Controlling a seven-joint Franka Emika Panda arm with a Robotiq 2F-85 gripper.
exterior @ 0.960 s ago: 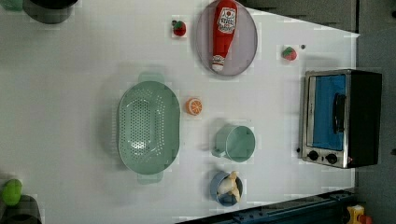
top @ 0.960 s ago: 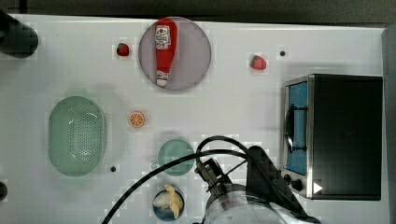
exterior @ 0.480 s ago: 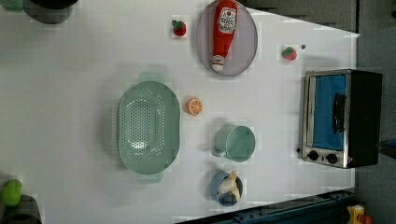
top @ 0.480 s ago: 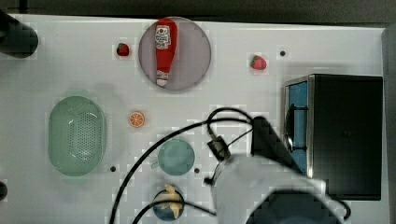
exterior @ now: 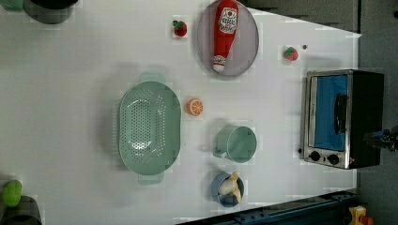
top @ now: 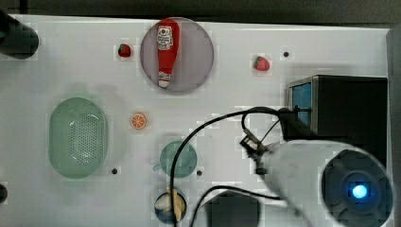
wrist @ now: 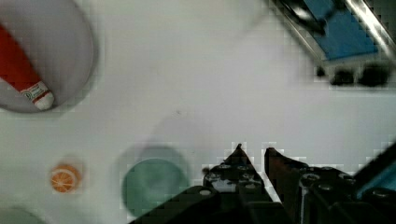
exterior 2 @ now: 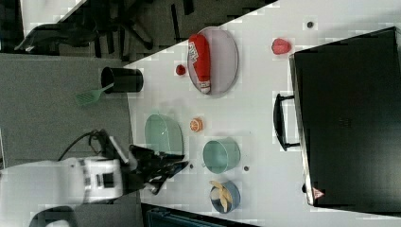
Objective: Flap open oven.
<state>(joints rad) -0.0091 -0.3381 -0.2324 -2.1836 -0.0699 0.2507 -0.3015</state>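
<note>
The gripper [wrist: 254, 154] hung above the tabletop [exterior: 70, 93], touching nothing. Its 2 fingers [wrist: 239, 151] stood close together with a narrow gap between them and grasped nothing. In the top view, the white arm [top: 321, 179] and its black cable entered from the lower right corner.

Nearest the gripper in the wrist view lay the green cup [wrist: 154, 184], with the orange slice [wrist: 64, 178] just beyond it. In the left view, the cup [exterior: 237, 144] stood upright between the orange slice [exterior: 195, 107] and a blue bowl [exterior: 227, 188] holding pale yellow pieces. The green colander [exterior: 149, 127] sat on the left view's left of these items, apart from each of them.

The oven [exterior: 345, 117] stood at the left view's right edge of the tabletop, well apart from the cup. Its blue-tinted door was shut, flush within the silver front frame. The bar handle [exterior: 341, 112] ran across the door, and 2 small black knobs [exterior: 324, 157] sat at 1 end of the front. In the right view, the handle [exterior 2: 279, 122] projected from the front of the black oven body [exterior 2: 350, 118]. The gripper was clear of the handle in the wrist view.

Farthest from the arm, the grey plate [exterior: 251, 51] carried a red ketchup bottle [exterior: 225, 33] lying on its side. 1 strawberry [exterior: 180, 28] lay on the left view's left of the plate, and a 2nd strawberry [exterior: 291, 53] lay between the plate and the oven.
</note>
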